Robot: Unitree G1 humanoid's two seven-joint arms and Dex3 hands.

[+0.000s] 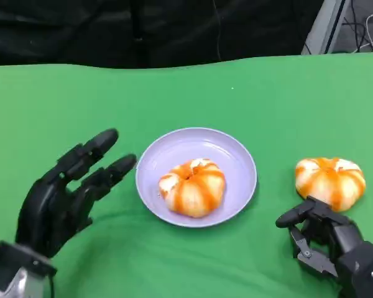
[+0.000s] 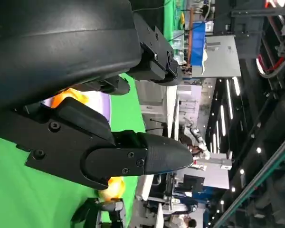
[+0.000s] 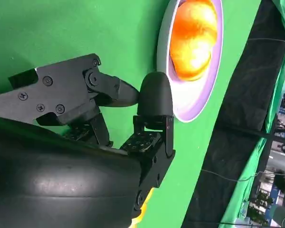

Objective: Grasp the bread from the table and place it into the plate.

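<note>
Right hand (image 1: 326,239) sits low at the table's near right, its fingers curled inward with nothing between them, and the foremost fingertip lies just short of the loose bread (image 1: 330,180), which rests on the green table (image 1: 174,93) to the right of the plate (image 1: 236,155). Whether that fingertip touches the bread, the head view does not settle. Left hand (image 1: 71,192) hovers at the near left, fingers spread and reaching toward the plate's left rim, holding nothing.

A second bread (image 1: 193,187) already lies in the plate, toward its near side.

From the right wrist, the curled fingers (image 3: 154,97) show against bare green cloth, with the plate's rim (image 3: 199,111) and its bread (image 3: 194,38) beyond them; a sliver of orange at the frame's edge under the hand's shell may be the loose bread, though too little shows to be sure. From the left wrist, the hand's own fingers (image 2: 152,152) take up most of the frame; between them a patch of the plate (image 2: 99,102) and its bread (image 2: 69,97) shows, and farther off the loose bread (image 2: 111,187) with the right hand (image 2: 92,213) beside it, plus a room of equipment past the table's far edge.

Open cloth lies between plate and loose bread, and a wide band of bare table runs behind both to the far edge, where dark fabric (image 1: 143,31) hangs.
</note>
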